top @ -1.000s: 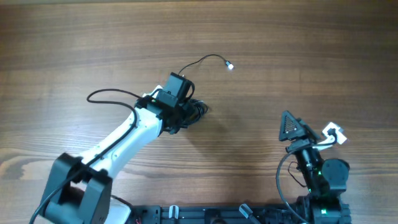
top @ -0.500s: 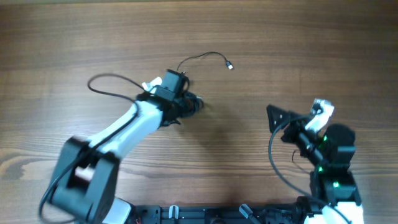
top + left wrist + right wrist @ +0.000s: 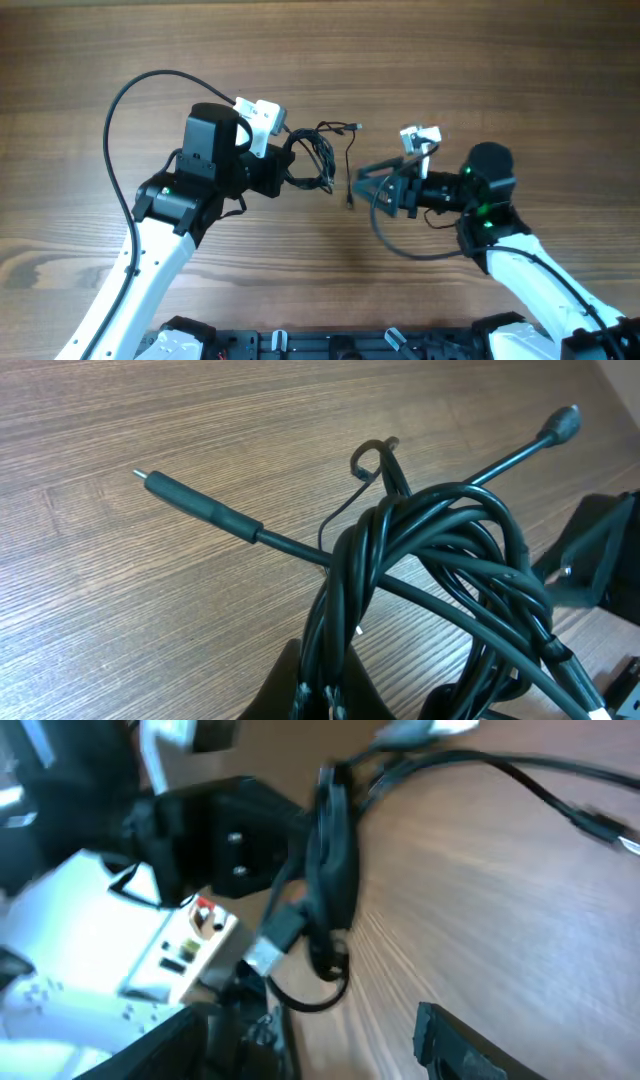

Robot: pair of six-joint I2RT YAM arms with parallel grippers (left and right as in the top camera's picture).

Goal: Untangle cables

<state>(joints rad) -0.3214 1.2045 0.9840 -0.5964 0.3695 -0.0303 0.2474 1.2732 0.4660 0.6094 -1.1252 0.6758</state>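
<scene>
The left pincer (image 3: 278,172) is clamped on the cables (image 3: 312,160), a dark, tightly wound bunch that sticks out just ahead of its fingertips. In the left wrist view, one strand leaves the bunch and ends in a slim plug (image 3: 195,503) over the wooden surface (image 3: 480,60). The right pincer (image 3: 368,185) points at the bunch from the opposite side. It is near the bunch, spread wide and holding nothing. A thin loose strand (image 3: 348,190) hangs just in front of its tips.

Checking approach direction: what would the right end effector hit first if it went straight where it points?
Probably the dangling plug of the cables bunched in the left end effector; the right end effector points at them, though depth is unclear.
</scene>
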